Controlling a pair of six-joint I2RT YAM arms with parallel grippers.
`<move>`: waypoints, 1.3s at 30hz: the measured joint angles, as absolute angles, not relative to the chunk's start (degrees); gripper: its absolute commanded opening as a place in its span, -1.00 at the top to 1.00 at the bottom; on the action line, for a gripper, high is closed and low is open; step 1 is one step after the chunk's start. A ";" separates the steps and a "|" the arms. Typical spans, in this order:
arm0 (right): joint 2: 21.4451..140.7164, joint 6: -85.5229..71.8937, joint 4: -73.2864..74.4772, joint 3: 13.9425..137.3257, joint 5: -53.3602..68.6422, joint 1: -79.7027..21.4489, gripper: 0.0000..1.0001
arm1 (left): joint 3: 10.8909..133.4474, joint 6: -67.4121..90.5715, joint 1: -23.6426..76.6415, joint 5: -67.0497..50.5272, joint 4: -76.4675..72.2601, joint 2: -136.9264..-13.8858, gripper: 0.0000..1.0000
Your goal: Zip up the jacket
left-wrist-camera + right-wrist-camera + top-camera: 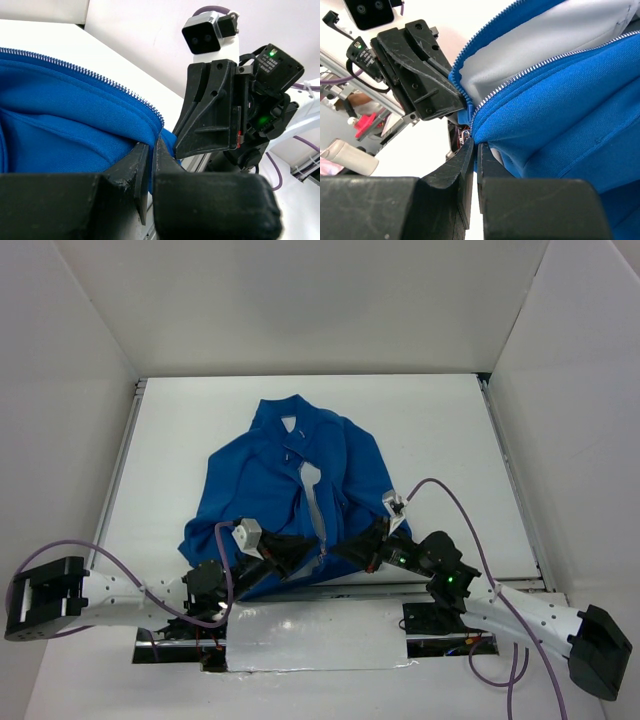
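The royal-blue jacket (270, 480) lies flat on the table, collar far and hem near. Its light zipper (315, 505) runs down the front and is open, showing white lining (535, 45). My left gripper (303, 552) is shut on the hem edge left of the zipper's bottom end (152, 145). My right gripper (352, 550) is shut on the hem just right of it (474, 145), beside a small metal zipper piece (465, 134). The two grippers face each other closely. The zipper teeth (100, 80) of both sides (520, 77) meet near the jaws.
The white table (450, 440) is boxed in by white walls, with metal rails along its left (125, 460) and right (510, 470) sides. A silver plate (320, 635) covers the near edge between the arm bases. A purple cable (450, 500) loops above the right arm.
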State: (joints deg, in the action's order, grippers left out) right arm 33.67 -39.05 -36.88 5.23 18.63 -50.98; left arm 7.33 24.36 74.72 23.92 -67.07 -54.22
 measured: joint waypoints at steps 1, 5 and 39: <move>33.74 -38.89 -37.04 5.21 18.48 -50.98 1.00 | 7.33 24.38 74.67 23.73 -67.33 -54.30 1.00; 33.76 -38.61 -38.26 4.69 17.67 -50.98 1.00 | 7.33 24.43 74.65 23.49 -67.96 -54.30 1.00; 32.05 -37.36 -38.94 3.44 15.55 -51.00 1.00 | 7.11 25.74 74.39 22.13 -68.31 -56.18 1.00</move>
